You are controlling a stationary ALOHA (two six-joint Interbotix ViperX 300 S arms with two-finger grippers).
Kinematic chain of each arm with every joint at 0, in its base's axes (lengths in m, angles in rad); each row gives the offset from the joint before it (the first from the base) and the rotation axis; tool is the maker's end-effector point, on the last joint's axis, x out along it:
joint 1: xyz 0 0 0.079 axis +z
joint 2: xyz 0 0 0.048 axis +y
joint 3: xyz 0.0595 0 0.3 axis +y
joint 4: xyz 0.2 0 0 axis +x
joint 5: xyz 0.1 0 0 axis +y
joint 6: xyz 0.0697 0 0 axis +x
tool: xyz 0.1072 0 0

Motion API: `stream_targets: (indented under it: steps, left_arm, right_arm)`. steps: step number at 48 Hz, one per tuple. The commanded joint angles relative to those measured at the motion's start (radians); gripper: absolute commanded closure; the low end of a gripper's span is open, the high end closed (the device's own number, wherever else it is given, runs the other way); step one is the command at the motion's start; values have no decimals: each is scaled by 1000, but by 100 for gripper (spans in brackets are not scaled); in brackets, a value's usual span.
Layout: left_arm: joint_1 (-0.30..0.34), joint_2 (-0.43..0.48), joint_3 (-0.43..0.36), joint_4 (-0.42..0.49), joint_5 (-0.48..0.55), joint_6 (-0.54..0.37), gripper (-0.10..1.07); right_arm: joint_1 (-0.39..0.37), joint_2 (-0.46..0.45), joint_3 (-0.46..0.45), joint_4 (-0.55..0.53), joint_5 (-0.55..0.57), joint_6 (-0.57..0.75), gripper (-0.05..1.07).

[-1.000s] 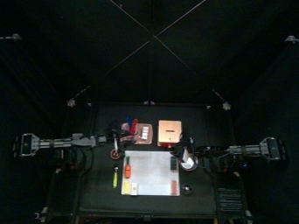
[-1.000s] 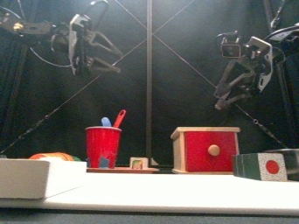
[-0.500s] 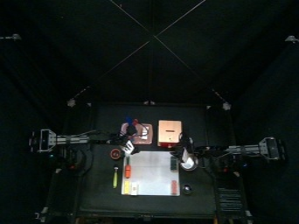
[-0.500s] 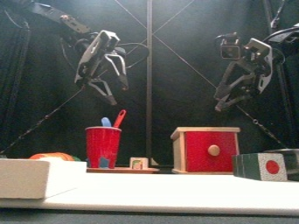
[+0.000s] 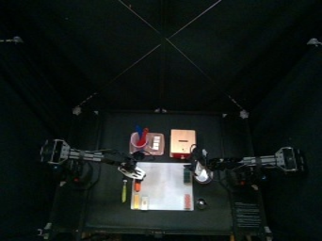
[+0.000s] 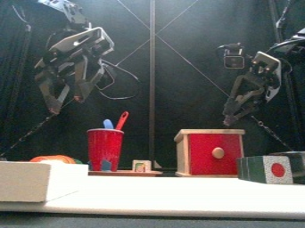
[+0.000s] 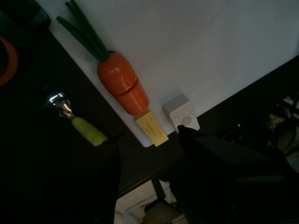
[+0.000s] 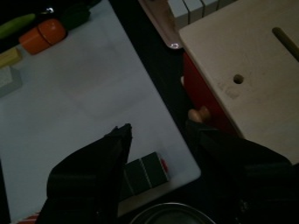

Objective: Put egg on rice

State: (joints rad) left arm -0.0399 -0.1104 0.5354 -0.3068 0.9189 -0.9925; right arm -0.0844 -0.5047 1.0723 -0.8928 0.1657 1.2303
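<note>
We see a dim scene enclosed by black curtains [image 5: 251,56], where only the white board [image 5: 165,186] reads bright from above. In the level view the board [image 6: 143,198] glares pale and soft in the foreground. Both wrist views show their own jaws as dark, blurred silhouettes.

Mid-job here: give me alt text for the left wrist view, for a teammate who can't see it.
The left end effector, open and empty, hangs above the white board's edge. A toy carrot with green leaves lies on the board; past its tip sit a small yellow piece and a small white block. Off the board, on the black table, lies a yellow-green-handled tool.
</note>
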Motion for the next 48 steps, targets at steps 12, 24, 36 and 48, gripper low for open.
stream_targets:
  steps: [12, 24, 36, 48]
  left_arm:
    - [-245, 71, -61, 193, -17, -466, 11]
    - [-344, 132, -43, 288, -89, -666, 10]
    - [-360, 206, -37, 299, -106, -686, 10]
    - [-370, 239, -41, 296, -140, -690, 11]
  right_arm:
    - [-3, 8, -6, -6, -9, -2, 15]
    - [-3, 8, -14, -6, -9, -2, 15]
    - [2, 8, -18, 3, -9, 0, 15]
    - [3, 6, -14, 9, -9, 0, 15]
